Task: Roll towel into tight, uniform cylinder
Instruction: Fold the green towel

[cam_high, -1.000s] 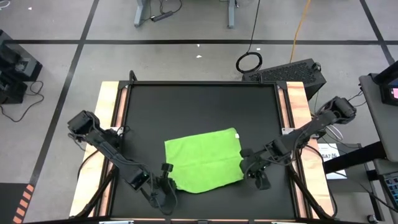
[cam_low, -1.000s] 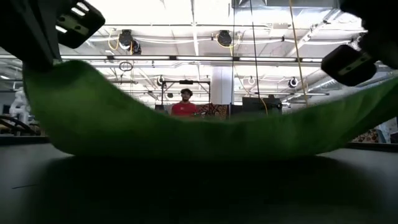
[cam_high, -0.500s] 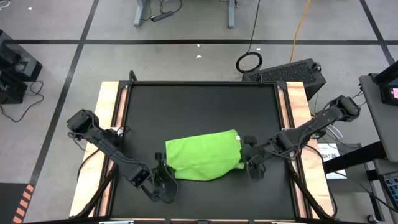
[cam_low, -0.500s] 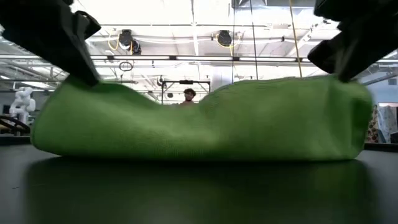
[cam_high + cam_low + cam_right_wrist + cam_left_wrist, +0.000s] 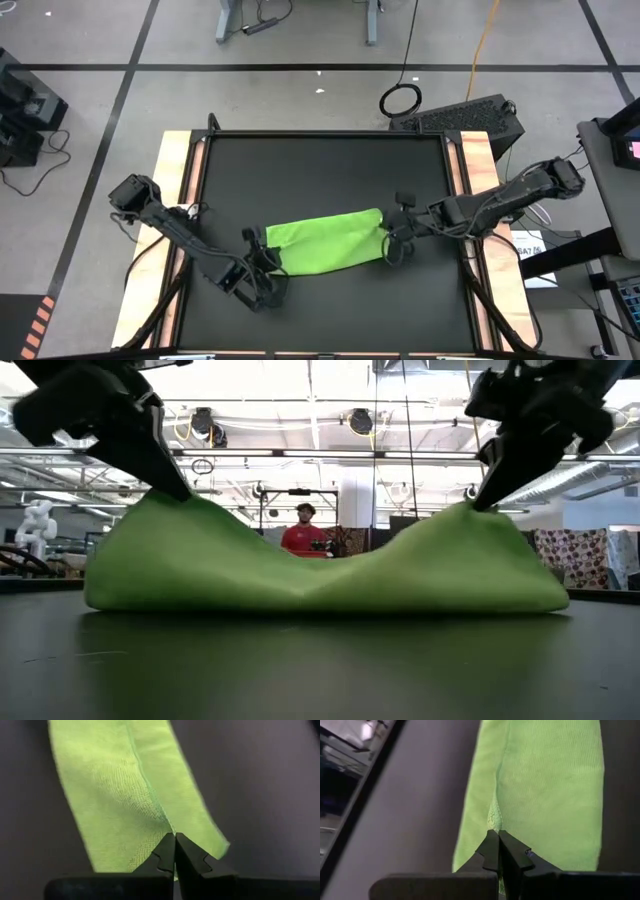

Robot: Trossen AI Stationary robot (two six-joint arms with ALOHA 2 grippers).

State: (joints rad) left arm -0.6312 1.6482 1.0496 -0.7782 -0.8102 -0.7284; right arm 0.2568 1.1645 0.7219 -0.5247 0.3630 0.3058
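The lime-green towel [image 5: 320,245] lies on the black mat [image 5: 320,170] as a long strip, folded over on itself, its underside on the mat. My left gripper [image 5: 262,243] is shut on its left end and my right gripper [image 5: 388,242] is shut on its right end. In the low view the towel [image 5: 320,570] rises to a peak under each gripper and sags in the middle. It also shows in the left wrist view [image 5: 545,785] and the right wrist view [image 5: 115,785]. My left gripper pinches the towel's carried-over edge [image 5: 494,822] between its two fingers, near the towel's left end. The fingers slant down from above. The cloth peaks up at the fingers [image 5: 165,495]; the rest lies on the mat. My right gripper pinches the same edge [image 5: 167,825] between its two fingers, near the towel's right end. The fingers slant down from above. The cloth peaks up at the fingers [image 5: 472,508] and hangs slack toward the middle.
Wooden strips [image 5: 175,190] [image 5: 480,165] border the mat on the left and right. A dark case [image 5: 465,118] sits beyond the far right corner. A person in red [image 5: 305,535] stands in the room behind. Bare mat lies beyond the towel.
Both grippers have moved toward the table's far edge and down, carrying the towel's near edge over its far part. The towel, first lifted along that edge, is now folded over into a narrower strip; its far edge has stayed in place.
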